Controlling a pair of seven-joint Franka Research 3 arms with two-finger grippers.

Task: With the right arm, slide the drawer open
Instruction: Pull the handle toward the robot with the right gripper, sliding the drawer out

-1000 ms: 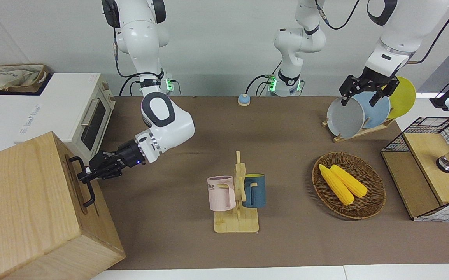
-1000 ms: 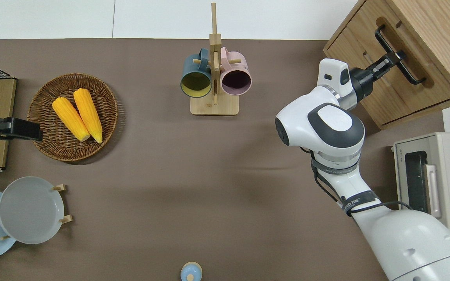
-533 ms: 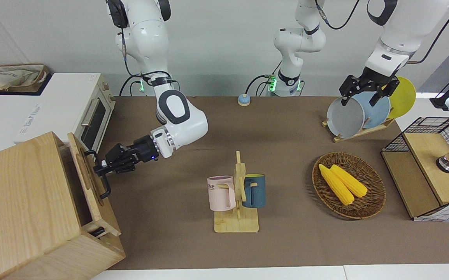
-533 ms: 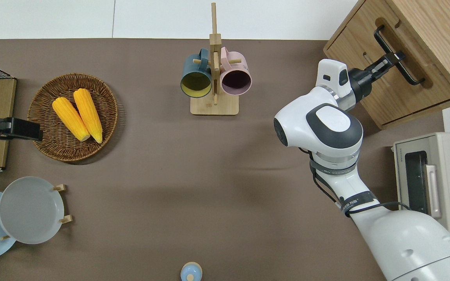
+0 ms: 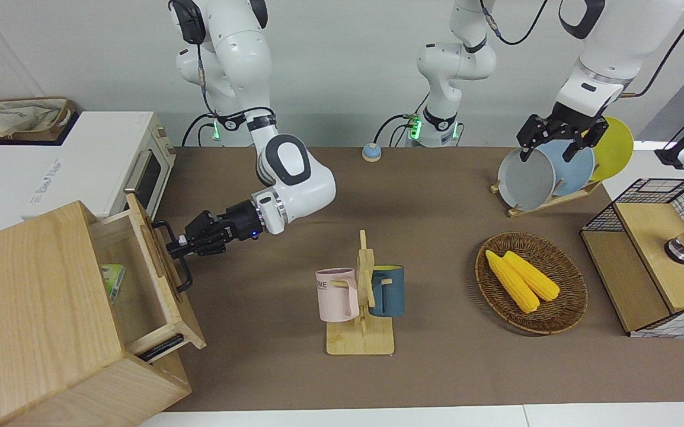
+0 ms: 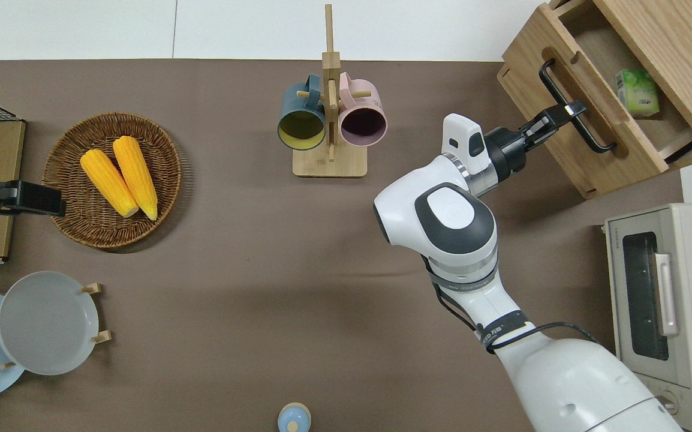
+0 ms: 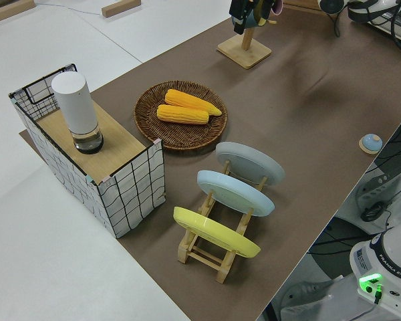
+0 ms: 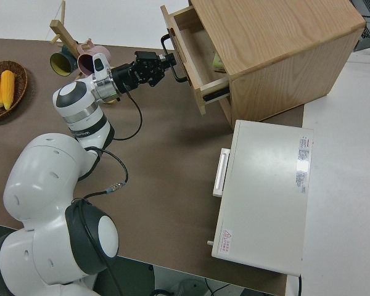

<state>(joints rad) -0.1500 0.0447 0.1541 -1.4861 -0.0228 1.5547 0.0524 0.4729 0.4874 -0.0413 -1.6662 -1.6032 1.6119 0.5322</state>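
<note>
The right pincer (image 5: 179, 247) is gripping the black handle (image 5: 171, 255) of the drawer (image 5: 140, 279), its fingers clamped on the bar. The drawer is standing well out of the wooden cabinet (image 5: 34, 320) at the right arm's end of the worktop (image 5: 437, 367), baring a small green carton (image 6: 637, 91) inside. How far along the opening is, and whether any travel is left before the pincer is letting go, is impossible to tell. The left arm is sitting parked, its pincer wide open.
</note>
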